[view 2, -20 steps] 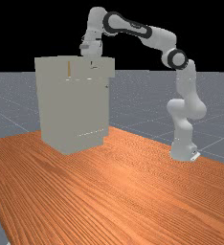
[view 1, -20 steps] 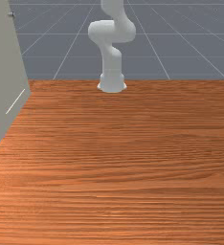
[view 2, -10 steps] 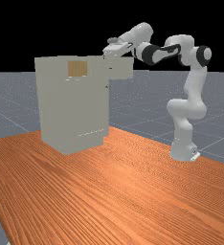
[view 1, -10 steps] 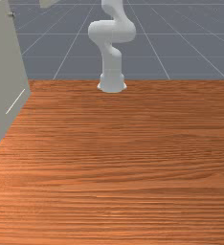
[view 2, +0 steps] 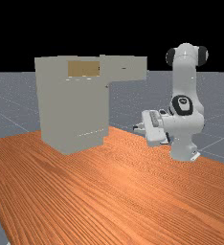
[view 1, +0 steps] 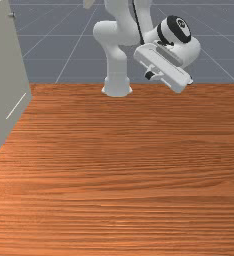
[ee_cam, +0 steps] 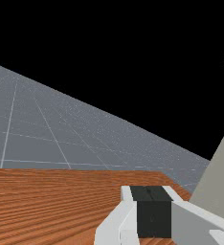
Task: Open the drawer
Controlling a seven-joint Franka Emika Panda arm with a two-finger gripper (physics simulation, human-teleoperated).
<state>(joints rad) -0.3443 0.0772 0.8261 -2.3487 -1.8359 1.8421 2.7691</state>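
Note:
The gripper (view 2: 136,128) is low in the far view, below the drawer and to the right of the cabinet, apart from both. Its two dark pads meet in the wrist view, where the gripper (ee_cam: 152,210) is shut with nothing between them. The grey drawer (view 2: 126,68) juts far out of the top of the cabinet (view 2: 73,110), toward the far view's right. A tan inner surface (view 2: 83,68) shows through an opening in the cabinet's side. At the front view's top edge, a small pale corner (view 1: 88,3) looks like part of the drawer.
The cabinet's side (view 1: 6,75) stands along the front view's left edge, and its grey wall (ee_cam: 219,177) shows beside the fingers in the wrist view. The wooden table (view 2: 118,191) spreads below the arm.
The drawer has slid farther out, toward the far view's right. My hand has left its place by the drawer and swung down and back toward the arm's base.

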